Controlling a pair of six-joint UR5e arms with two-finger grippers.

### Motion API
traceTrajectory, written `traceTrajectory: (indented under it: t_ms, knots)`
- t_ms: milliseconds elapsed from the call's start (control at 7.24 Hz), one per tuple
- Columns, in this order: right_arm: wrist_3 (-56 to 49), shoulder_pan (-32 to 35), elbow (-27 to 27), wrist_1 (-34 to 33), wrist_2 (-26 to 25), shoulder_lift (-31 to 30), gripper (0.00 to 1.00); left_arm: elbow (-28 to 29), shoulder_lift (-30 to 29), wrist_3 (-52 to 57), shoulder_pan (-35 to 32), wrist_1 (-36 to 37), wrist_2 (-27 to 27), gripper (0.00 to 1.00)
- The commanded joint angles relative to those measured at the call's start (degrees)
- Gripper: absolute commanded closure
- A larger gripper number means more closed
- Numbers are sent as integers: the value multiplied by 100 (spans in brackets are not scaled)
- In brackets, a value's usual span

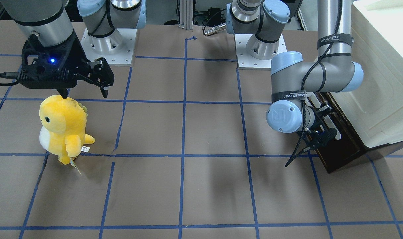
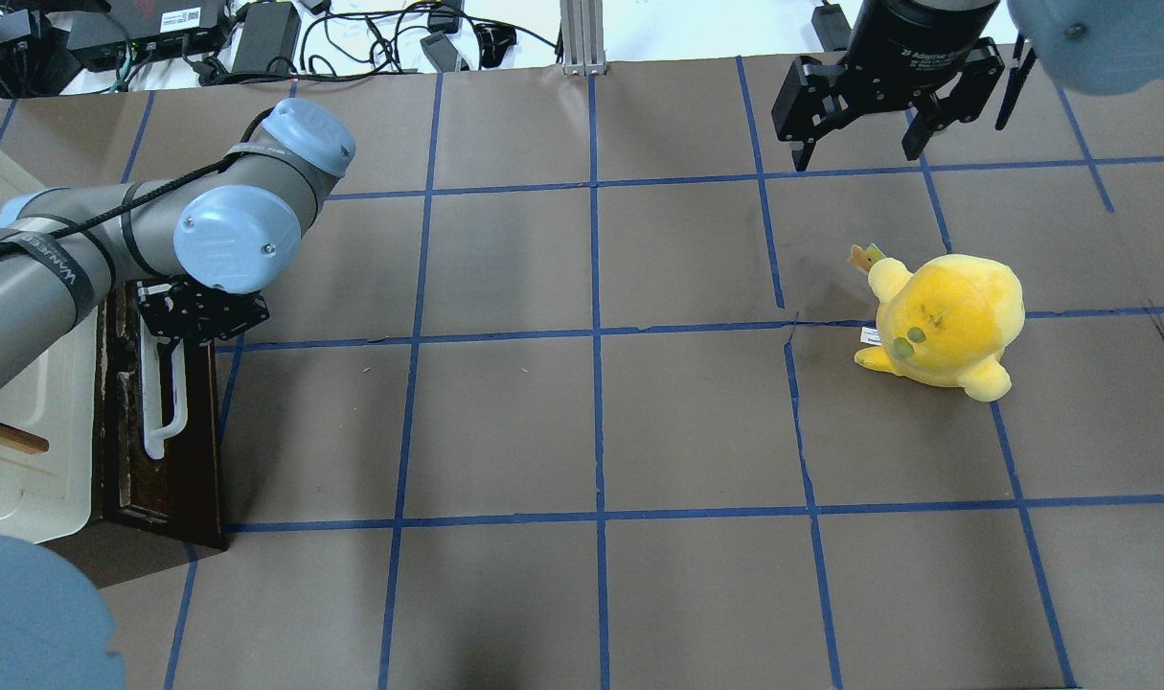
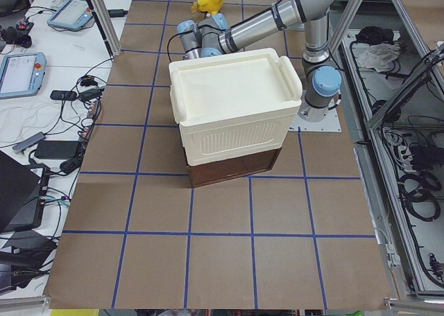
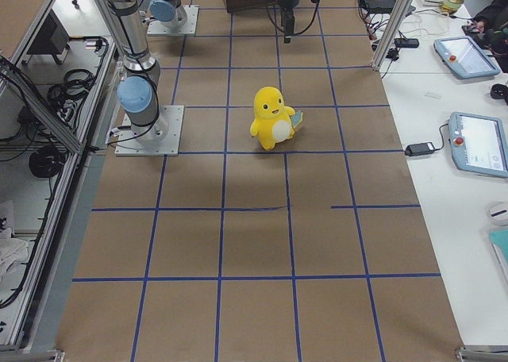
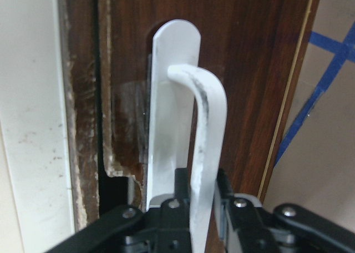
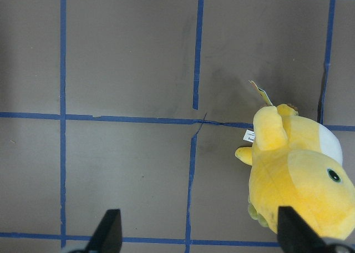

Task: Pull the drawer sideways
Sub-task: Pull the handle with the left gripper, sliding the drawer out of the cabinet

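At the drawer [image 5: 249, 70], your left gripper [image 5: 202, 195] pinches the white handle [image 5: 209, 120]. Your right gripper [image 2: 856, 158] hangs spread near the yellow plush dinosaur [image 2: 946, 321].

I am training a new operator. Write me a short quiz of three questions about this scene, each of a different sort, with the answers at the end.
1. True or false: the right gripper is open and holds nothing.
2. What is the left gripper shut on? A: the drawer's white bar handle; B: a cup; C: a spoon.
3. Fill in: the yellow plush toy stands ____ on the table.
Key: 1 true; 2 A; 3 upright.
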Motion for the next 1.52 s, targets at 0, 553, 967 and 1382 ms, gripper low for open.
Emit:
traceTrajectory:
  t_ms: [0, 553, 967, 1382]
  knots:
    - [0, 0, 0, 0, -7, 0, 0, 28, -20, 0, 0, -27, 1, 99]
    - [0, 0, 0, 0, -7, 0, 0, 186, -135, -114, -26, -229, -8, 99]
    - [0, 0, 0, 0, -7, 0, 0, 212, -152, -245, -79, -238, -34, 99]
    - [0, 0, 0, 0, -7, 0, 0, 230, -152, -308, -114, -299, -43, 99]
